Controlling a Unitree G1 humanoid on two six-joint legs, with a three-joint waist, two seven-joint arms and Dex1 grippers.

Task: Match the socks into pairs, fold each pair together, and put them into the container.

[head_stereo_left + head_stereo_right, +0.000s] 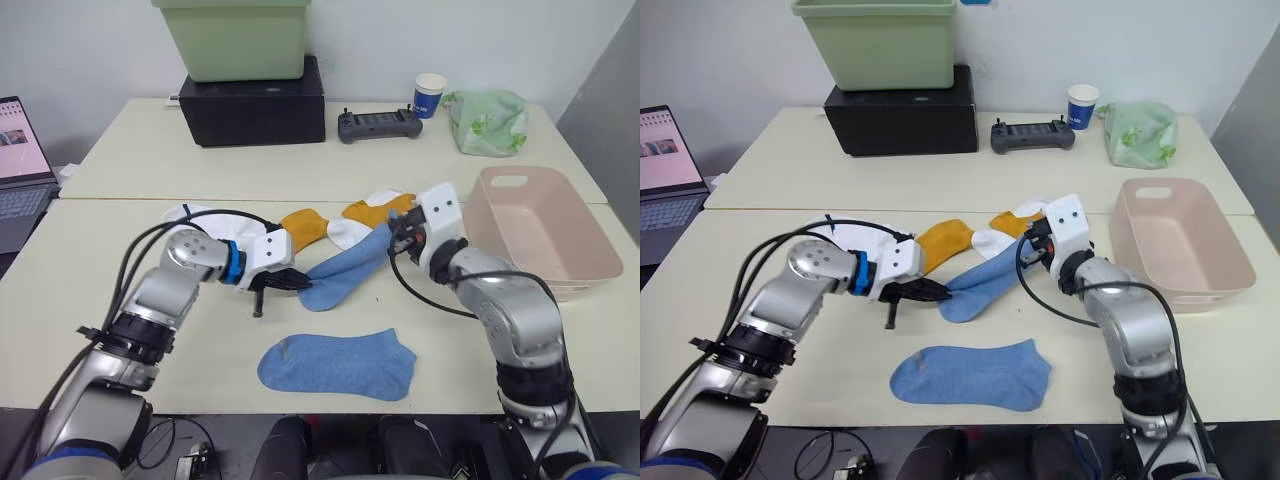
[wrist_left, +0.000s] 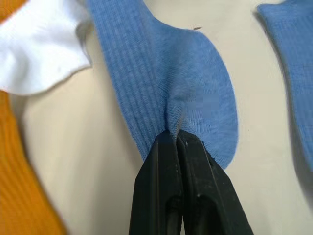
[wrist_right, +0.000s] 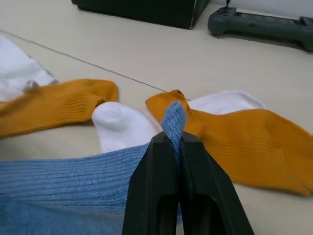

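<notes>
Your pink basket (image 1: 560, 240) sat empty at the right. One blue sock (image 1: 338, 365) lay flat in front; you stretched its mate (image 1: 345, 270) between left gripper (image 1: 300, 284) and right gripper (image 1: 397, 238), both pinched tight, ready for pairing.

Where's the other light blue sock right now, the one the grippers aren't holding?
The loose light blue sock lies flat on the table's near edge, centred between the arms, just in front of the light blue sock pinched by both grippers.

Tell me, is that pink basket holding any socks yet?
No, it is empty. The pink basket shows only its bare bottom, and the socks lie out on the table.
</notes>
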